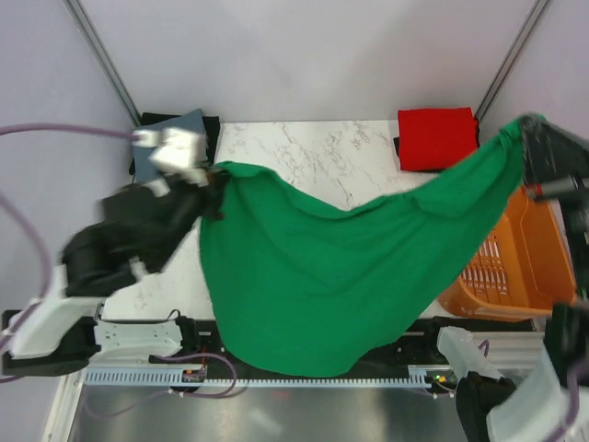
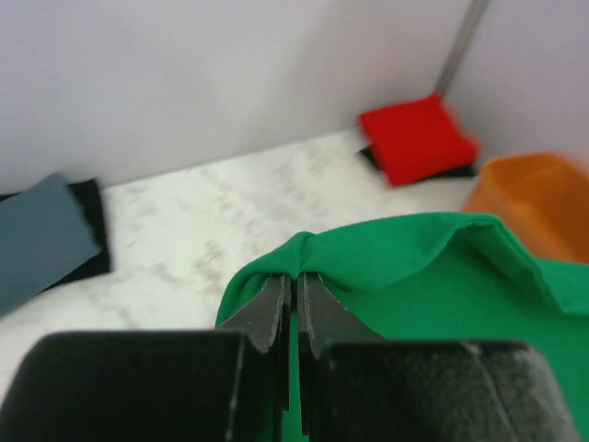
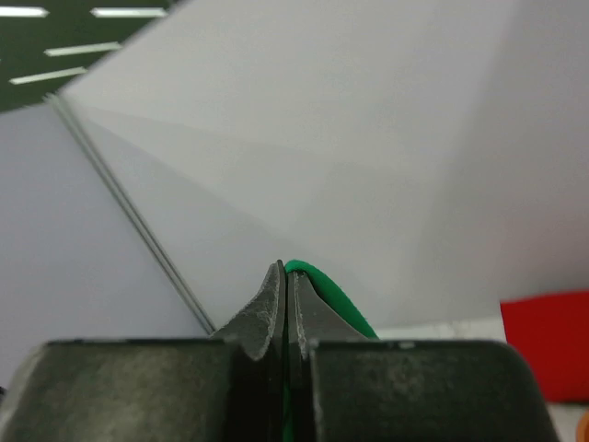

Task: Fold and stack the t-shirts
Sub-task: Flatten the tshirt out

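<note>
The green t-shirt (image 1: 340,267) hangs spread in the air over the marble table, stretched between both grippers, its lower edge drooping past the table's near edge. My left gripper (image 1: 217,180) is shut on its left corner; in the left wrist view (image 2: 294,279) the cloth (image 2: 433,267) bunches at the fingertips. My right gripper (image 1: 521,129) is shut on its right corner, held high; a green fold (image 3: 333,299) shows at the tips (image 3: 287,273). The red t-shirt (image 1: 437,138) lies folded at the back right of the table, also in the left wrist view (image 2: 416,138).
An orange slatted basket (image 1: 502,267) stands at the right edge of the table, under the right arm. A folded grey-blue cloth (image 1: 170,138) on a black one lies at the back left corner. The marble table top (image 1: 322,152) shows behind the shirt.
</note>
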Available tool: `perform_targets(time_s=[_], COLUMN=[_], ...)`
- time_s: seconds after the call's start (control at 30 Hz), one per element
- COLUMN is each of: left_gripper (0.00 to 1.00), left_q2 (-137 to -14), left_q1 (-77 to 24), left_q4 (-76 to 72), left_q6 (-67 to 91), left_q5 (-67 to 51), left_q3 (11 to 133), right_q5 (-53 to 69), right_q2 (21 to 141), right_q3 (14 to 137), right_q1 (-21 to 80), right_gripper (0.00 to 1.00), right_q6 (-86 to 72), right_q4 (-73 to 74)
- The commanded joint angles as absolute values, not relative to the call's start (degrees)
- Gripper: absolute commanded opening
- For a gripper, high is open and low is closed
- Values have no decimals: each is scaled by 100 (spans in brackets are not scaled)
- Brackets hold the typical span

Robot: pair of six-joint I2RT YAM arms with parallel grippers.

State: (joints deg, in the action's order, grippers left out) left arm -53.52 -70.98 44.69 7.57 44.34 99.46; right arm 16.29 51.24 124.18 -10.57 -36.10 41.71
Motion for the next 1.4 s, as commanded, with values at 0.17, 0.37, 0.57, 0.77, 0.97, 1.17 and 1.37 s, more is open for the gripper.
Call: perform_targets(time_s=[0.17,0.37,0.57,0.77,0.97,1.17,1.37], left_gripper=[2,15,89,89,82,80,79], left_q2=[-7038,-9721,-11595,-10092,-8439,-6550,-4907], left_q1=[-3062,-934,-387,-396,-387,-396,-404], left_q4=[3481,3198,5169,4773,4017,3806,3551], left_q6=[641,746,1194,1784,1942,1977,2240], left_q5=[2508,855,-334,-18,-149,-405,411], left_q3=[8517,9173,11656,9698,7244,5583,4351], right_q5=[560,123,123,219,623,923,703], right_q2=[8170,11791,13099,10865,10160,10959,12407], right_q3=[10921,13378,14232,10588,8546,9208,10642], right_q1=[152,589,685,1281,2064,2110,1917], right_gripper=[0,11,98,98,98,98,98], right_q6=[-3343,-3279,-3077,-3129,-3462,-3402,-3225], right_q4=[4112,4570,5127,3446,2638,2575,2830])
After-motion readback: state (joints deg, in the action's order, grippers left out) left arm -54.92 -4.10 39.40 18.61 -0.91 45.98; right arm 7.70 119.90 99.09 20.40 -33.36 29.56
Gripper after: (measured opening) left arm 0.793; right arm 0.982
